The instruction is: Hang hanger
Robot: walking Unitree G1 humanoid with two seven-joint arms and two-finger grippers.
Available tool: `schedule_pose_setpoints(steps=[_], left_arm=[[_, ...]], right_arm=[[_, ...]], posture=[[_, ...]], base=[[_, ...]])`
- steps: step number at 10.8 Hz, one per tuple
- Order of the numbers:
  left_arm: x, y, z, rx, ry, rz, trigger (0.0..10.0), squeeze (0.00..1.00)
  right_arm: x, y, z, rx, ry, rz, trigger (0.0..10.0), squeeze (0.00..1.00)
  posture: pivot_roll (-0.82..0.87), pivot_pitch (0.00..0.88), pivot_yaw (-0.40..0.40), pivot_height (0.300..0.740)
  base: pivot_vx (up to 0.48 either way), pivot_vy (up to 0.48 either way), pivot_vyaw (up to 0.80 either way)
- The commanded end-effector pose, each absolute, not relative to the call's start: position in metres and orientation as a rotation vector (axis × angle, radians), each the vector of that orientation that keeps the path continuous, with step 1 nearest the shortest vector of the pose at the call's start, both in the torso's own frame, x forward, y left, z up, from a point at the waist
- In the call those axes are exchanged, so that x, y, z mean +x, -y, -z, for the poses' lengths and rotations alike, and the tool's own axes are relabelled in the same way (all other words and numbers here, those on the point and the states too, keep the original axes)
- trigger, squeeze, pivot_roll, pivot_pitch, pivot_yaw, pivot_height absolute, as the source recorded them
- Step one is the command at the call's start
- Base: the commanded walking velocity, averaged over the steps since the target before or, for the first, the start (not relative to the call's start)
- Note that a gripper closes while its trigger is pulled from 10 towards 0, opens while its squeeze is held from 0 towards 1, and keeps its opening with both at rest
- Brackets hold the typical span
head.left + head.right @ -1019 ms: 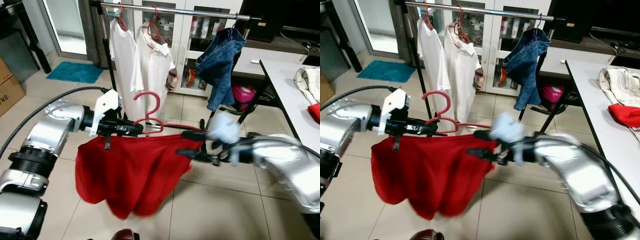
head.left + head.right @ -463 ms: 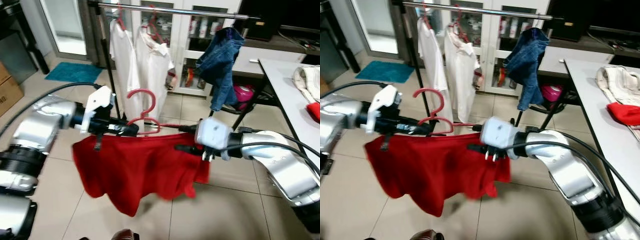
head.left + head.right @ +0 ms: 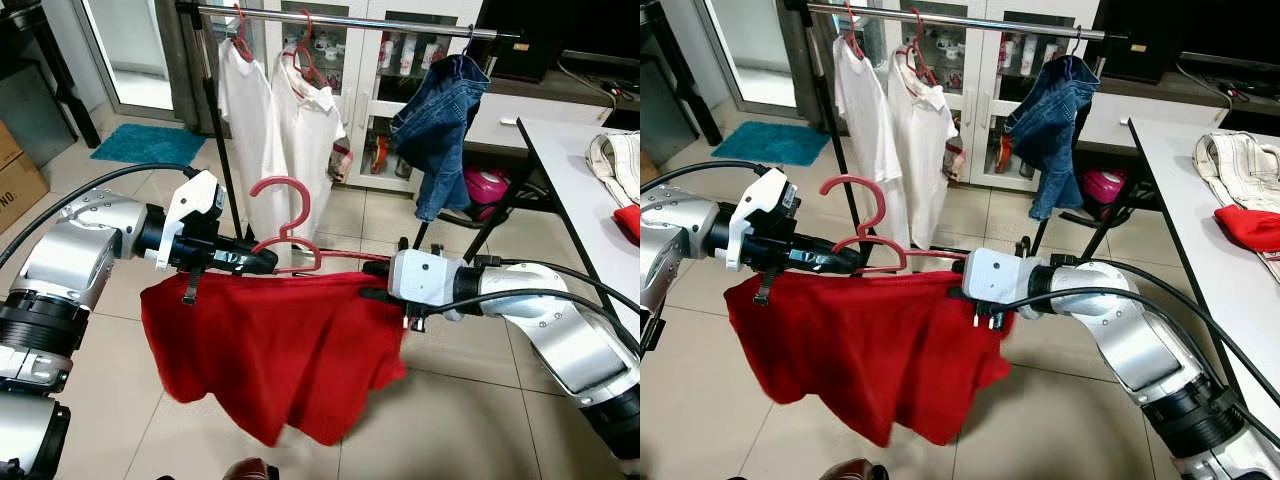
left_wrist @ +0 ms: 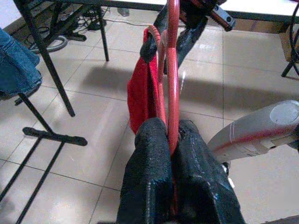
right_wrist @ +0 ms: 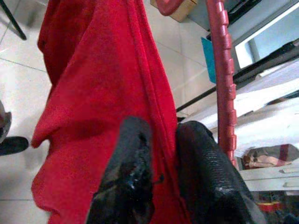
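Only legible text: black "NO." printed on the cardboard box [image 3: 18,182] at the far left edge of the left eye view, cut off by the frame. Labels on the bottles in the glass cabinet [image 3: 400,50] are too small to read.

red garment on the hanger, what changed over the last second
The right gripper rolled at the wrist, its white housing coming round to face the camera, while its fingers stayed open around the edge of the red garment at the end away from the left gripper. The cloth swung and has now settled into a hanging drape. The left gripper stayed clamped on the red hanger, short of the clothes rail.
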State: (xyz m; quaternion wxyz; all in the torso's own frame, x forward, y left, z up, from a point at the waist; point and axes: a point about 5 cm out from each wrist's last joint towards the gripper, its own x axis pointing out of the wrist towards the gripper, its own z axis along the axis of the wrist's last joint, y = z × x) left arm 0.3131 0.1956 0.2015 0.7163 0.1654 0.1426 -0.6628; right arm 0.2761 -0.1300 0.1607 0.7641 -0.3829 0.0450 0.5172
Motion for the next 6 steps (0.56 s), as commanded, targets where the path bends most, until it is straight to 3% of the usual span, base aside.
schedule_pose_setpoints(steps=[1, 4, 6], left_arm=[[0.3119, -0.1974, -0.2111, 0.385, -0.277, 1.468, 0.0, 0.00], [0.3140, -0.2008, -0.2084, 0.416, -0.292, 1.435, 0.0, 0.00], [0.3195, -0.2024, -0.2063, 0.437, -0.287, 1.367, 0.0, 0.00]], right_arm=[[0.2790, 0.1293, -0.1642, -0.849, -0.080, -1.117, 1.0, 0.00], [0.2809, 0.1324, -0.1665, -0.854, -0.061, -1.108, 0.0, 0.00], [0.2773, 0.1354, -0.1656, -0.830, -0.063, -1.115, 0.0, 0.00]], posture=[[-0.04, 0.000, 0.019, 0.740], [-0.04, 0.000, 0.017, 0.740], [-0.04, 0.000, 0.012, 0.740]], base=[[0.000, 0.000, 0.00], [0.000, 0.000, 0.00], [0.000, 0.000, 0.00]])
